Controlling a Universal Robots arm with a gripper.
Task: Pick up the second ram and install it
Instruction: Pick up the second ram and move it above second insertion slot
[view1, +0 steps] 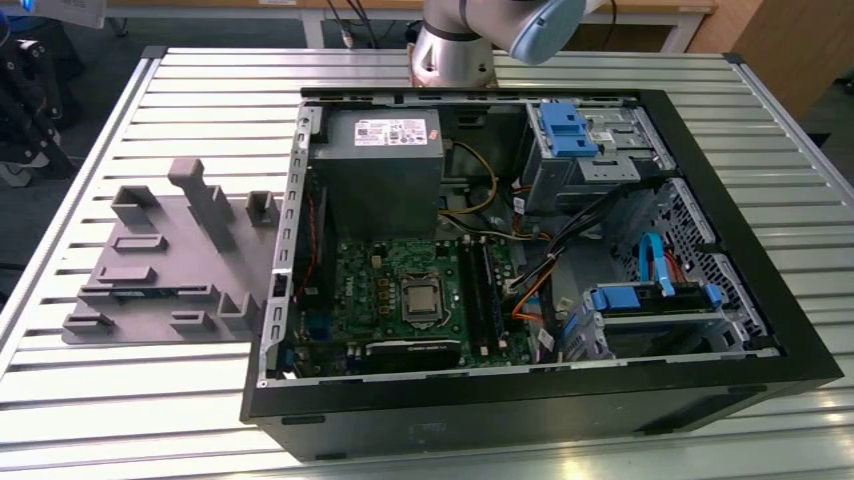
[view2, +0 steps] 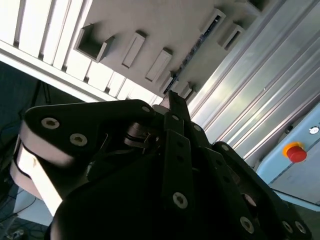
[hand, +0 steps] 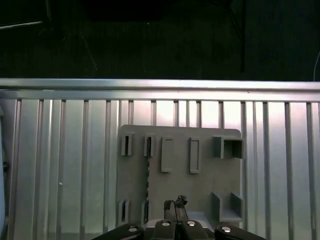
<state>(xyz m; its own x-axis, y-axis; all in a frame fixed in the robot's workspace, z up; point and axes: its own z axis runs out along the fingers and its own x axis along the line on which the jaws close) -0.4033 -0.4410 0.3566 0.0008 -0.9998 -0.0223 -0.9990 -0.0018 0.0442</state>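
Slatted, seemingly metal table (view1: 200, 95) bears tray (view1: 160, 277), computer case (view1: 534, 410).

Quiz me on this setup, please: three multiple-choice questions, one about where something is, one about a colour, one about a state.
1. Where is the thin green ram stick?
A) on edge in the gray tray
B) held up in the air
C) flat on the floor

2. What colour are the plastic drive holders inside the computer case?
A) red
B) blue
C) yellow

3. How is the computer case?
A) closed, its panel on
B) lying open, its insides showing
C) standing upright

Answers:
1 A: in the first wrist view the stick stands between the tray's blocks.
2 B: in the exterior view they are bright blue.
3 B: in the exterior view the green motherboard and the cables are in plain sight.
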